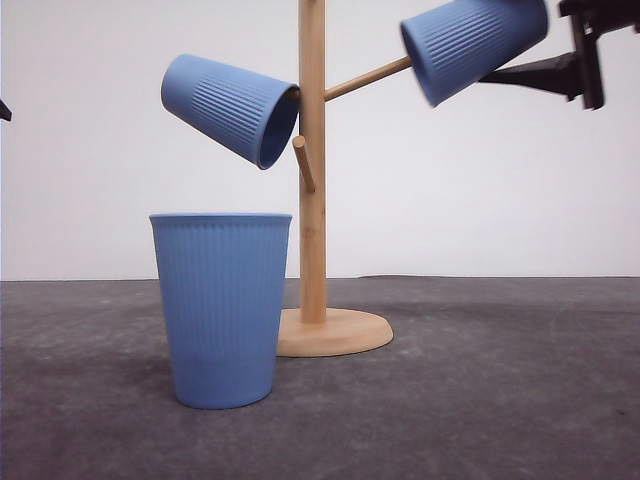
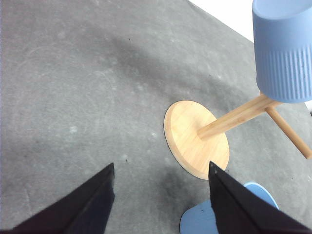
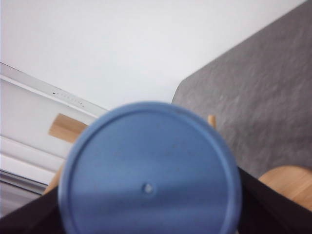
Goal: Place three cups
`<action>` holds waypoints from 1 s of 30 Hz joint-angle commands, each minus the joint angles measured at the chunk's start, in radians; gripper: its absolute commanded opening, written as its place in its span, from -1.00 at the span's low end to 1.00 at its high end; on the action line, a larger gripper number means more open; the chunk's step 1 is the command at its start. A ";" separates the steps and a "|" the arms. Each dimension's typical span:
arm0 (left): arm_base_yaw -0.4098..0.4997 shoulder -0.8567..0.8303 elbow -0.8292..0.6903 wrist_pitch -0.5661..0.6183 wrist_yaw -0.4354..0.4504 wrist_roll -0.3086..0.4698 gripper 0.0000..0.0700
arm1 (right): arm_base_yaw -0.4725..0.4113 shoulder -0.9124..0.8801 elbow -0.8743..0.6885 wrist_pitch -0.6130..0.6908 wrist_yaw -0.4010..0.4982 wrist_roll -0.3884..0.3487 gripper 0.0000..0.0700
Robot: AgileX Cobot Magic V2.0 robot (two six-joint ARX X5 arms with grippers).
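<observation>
Left to right, we note one cup (image 1: 222, 308) upright on the tabletop (image 1: 480, 380) just beside the wooden stand (image 1: 313, 200), a second cup (image 1: 230, 107) hung on a left peg, and a third cup (image 1: 472, 42) clamped in the right end effector (image 3: 146, 214), mouth tilted toward the upper right peg (image 1: 366, 78). Its long axis roughly follows that peg. The left end effector (image 2: 161, 195) is spread apart and empty above the standing cup, so we judge that arm nearer.

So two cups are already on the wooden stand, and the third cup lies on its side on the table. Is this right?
Not quite: the third cup stands upright on the table, mouth up, as the front view shows. Two cups are at the wooden stand; the right gripper is at one of them.
</observation>
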 commanded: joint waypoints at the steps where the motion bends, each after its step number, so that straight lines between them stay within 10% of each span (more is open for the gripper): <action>1: 0.000 0.004 0.010 0.007 -0.002 0.004 0.00 | 0.021 0.023 0.013 0.019 0.009 0.010 0.17; 25: 0.000 0.004 0.010 0.007 -0.003 0.004 0.00 | 0.175 0.117 0.013 0.014 0.123 -0.082 0.22; 30: 0.000 0.004 0.010 0.007 -0.003 0.004 0.01 | 0.186 0.122 0.013 0.018 0.132 -0.085 0.48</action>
